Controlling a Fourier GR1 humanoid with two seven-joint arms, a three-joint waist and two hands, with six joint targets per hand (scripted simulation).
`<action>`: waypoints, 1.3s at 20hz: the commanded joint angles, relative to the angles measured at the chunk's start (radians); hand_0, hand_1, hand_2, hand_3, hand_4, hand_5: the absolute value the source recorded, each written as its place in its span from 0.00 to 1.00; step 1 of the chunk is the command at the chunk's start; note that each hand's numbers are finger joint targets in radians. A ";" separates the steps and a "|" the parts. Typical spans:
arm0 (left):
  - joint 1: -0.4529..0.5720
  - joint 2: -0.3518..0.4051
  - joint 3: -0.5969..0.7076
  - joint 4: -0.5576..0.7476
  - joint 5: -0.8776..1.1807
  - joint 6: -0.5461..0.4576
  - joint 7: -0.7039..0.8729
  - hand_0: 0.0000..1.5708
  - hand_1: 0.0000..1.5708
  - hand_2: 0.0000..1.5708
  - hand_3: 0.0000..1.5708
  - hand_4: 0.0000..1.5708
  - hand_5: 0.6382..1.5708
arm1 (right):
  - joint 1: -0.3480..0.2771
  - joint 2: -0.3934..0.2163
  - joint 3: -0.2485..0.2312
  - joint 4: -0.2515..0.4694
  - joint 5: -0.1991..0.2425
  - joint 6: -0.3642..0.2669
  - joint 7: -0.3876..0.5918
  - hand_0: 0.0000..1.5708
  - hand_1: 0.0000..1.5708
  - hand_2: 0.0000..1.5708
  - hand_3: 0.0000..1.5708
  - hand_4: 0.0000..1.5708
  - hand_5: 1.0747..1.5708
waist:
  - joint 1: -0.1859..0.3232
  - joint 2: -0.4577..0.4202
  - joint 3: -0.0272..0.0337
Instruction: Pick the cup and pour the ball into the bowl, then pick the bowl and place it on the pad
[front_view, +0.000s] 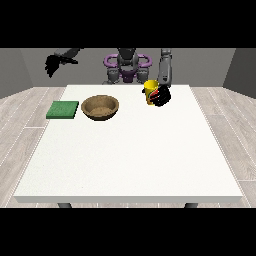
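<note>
My hand at the view's right (161, 95) is wrapped around the yellow cup (150, 91), fingers curled against its side, at the far part of the white tabletop (130, 155); I cannot tell whether the cup rests on the surface or is just off it. The ball is not visible to me. The brown bowl (100, 107) sits upright nearer the view's left, and the green pad (63, 109) lies flat just beside it. My other hand (56, 62) hangs raised beyond the tabletop's far left corner, grasping nothing; whether its fingers are spread or curled I cannot tell.

Front camera across table (130, 160), facing robot (127, 65), elevated
</note>
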 joint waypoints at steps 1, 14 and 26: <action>-0.040 0.156 -0.047 0.016 -0.113 0.040 0.148 0.90 0.90 1.00 1.00 1.00 0.74 | 0.009 -0.017 -0.008 0.028 -0.012 0.001 0.066 0.00 0.00 0.00 0.00 0.00 1.00 | 0.018 -0.102 -0.0026; -0.218 0.209 -0.188 -0.031 -0.356 0.017 0.534 0.94 0.94 1.00 1.00 1.00 0.69 | -0.056 -0.006 -0.023 0.157 -0.012 -0.007 0.029 0.00 0.00 0.00 0.00 0.00 0.99 | 0.054 -0.105 -0.0050; -0.451 0.107 -0.516 0.042 -0.871 0.083 1.023 0.99 0.99 1.00 1.00 1.00 0.65 | -0.026 -0.057 -0.038 0.280 0.000 0.087 -0.055 0.00 0.00 0.00 0.00 0.00 1.00 | 0.007 -0.179 -0.0021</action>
